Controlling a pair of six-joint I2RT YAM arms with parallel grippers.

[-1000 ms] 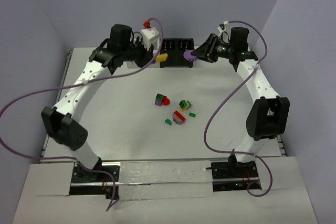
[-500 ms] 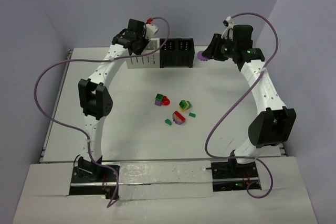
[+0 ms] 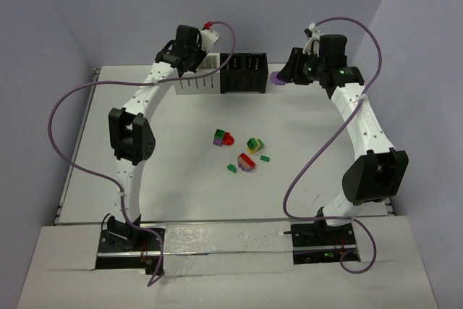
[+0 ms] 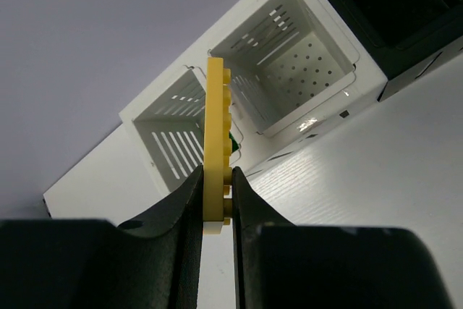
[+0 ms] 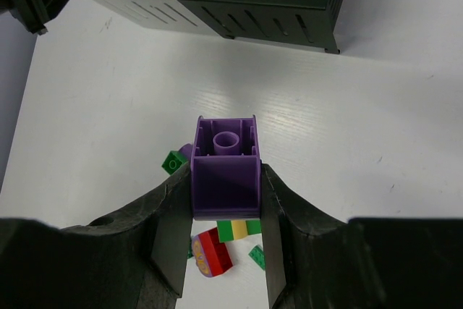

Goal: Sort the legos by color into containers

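Observation:
A thin yellow lego plate (image 4: 215, 135) stands on edge between the fingers of my left gripper (image 4: 215, 179), which is shut on it. It hangs above the white two-compartment container (image 4: 289, 56), over the wall between the two compartments; something green shows behind the plate. My right gripper (image 5: 225, 168) is shut on a purple lego brick (image 5: 226, 179), held in the air to the right of the black container (image 3: 242, 74). Loose legos lie mid-table: a green-purple-red stack (image 3: 223, 137), a green-yellow stack (image 3: 254, 144), a red-purple piece (image 3: 247, 162) and small green bricks (image 3: 232, 168).
The white container (image 3: 197, 83) and the black one stand joined in one row at the table's far edge. Purple cables loop off both arms. Grey walls close in the table on the left, back and right.
The left arm has swung the yellow plate from in front of the bins down over the white container. The right gripper has drawn the purple brick slightly right. Both have moved only a little over the last half second.

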